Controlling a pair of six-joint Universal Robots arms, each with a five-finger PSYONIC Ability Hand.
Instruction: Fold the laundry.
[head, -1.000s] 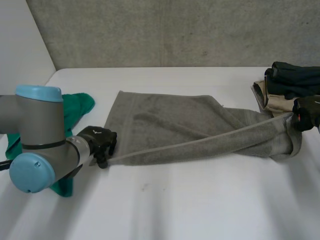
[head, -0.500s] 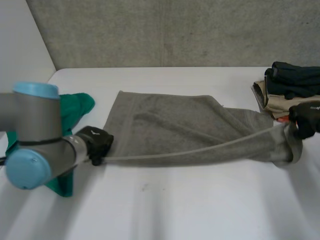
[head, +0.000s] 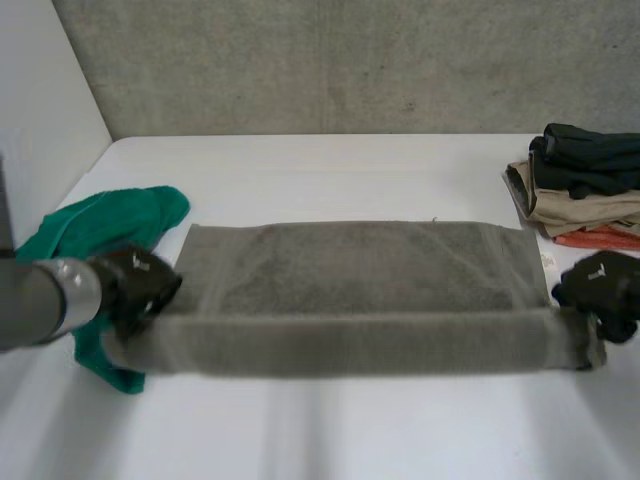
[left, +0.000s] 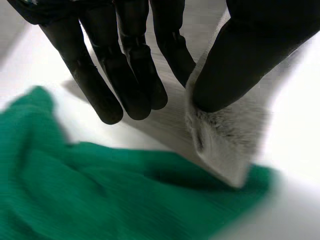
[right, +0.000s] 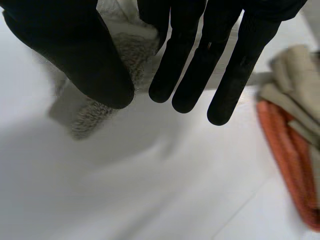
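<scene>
Your grey terry towel (head: 360, 280) lies stretched left to right across the middle of the white table (head: 330, 430), its near edge doubled into a band. Your left hand (head: 138, 287) pinches the band's left end between thumb and fingers, beside a crumpled green cloth (head: 95, 225). Your right hand (head: 600, 287) pinches the right end, near a stack of folded dark, beige and orange clothes (head: 585, 185).

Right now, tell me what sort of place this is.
Probably a robot test bench: white table, plain grey wall, left hand and right hand pinching a grey towel, folded clothes beside.
</scene>
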